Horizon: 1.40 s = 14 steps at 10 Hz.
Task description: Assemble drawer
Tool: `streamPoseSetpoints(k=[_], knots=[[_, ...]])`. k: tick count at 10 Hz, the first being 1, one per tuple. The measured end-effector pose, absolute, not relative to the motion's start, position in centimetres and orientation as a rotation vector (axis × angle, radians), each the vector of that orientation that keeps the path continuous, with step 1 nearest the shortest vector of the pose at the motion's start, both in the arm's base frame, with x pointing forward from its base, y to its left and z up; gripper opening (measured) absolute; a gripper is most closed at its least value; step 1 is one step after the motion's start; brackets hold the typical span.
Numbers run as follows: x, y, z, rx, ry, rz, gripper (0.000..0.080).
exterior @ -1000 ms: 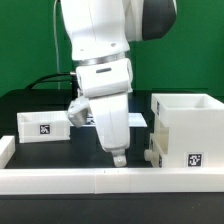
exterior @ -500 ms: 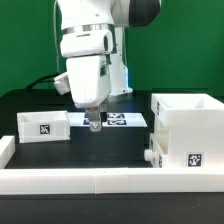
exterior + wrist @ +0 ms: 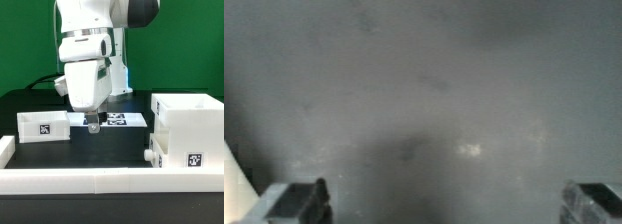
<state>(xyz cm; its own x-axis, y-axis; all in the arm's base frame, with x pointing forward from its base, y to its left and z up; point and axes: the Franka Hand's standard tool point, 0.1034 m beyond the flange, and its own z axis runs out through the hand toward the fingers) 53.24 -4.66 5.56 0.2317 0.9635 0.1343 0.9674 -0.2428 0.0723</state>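
The large white boxy housing stands at the exterior view's right, with a tag on its front and a small knob at its lower left side. One small white tray with a tag stands at the left. My gripper points down just right of that tray, close above the table. In the wrist view my gripper is open, its fingertips wide apart over bare dark table with nothing between them. A white edge shows beside one finger. The second tray's body is not clearly visible.
The marker board lies flat behind the gripper. A low white border rail runs along the table's front and turns up at the left. Dark table lies between tray and housing.
The arm has swung from low beside the housing back and left to beside the small tray, now upright. Over the last half second it has barely moved.
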Motion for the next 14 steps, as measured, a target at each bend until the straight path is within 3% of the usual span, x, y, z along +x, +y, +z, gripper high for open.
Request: streamPoseSetpoints(k=[5,11,14], knots=[[50.5,-6.4,6.0,-2.867,-1.185,-0.251,0.0649],[50.3,-6.3,6.0,-2.994,-0.692,-0.244,0.0649],[46.6,-7.2,6.7,-3.032,-0.680,-0.248,0.0649]])
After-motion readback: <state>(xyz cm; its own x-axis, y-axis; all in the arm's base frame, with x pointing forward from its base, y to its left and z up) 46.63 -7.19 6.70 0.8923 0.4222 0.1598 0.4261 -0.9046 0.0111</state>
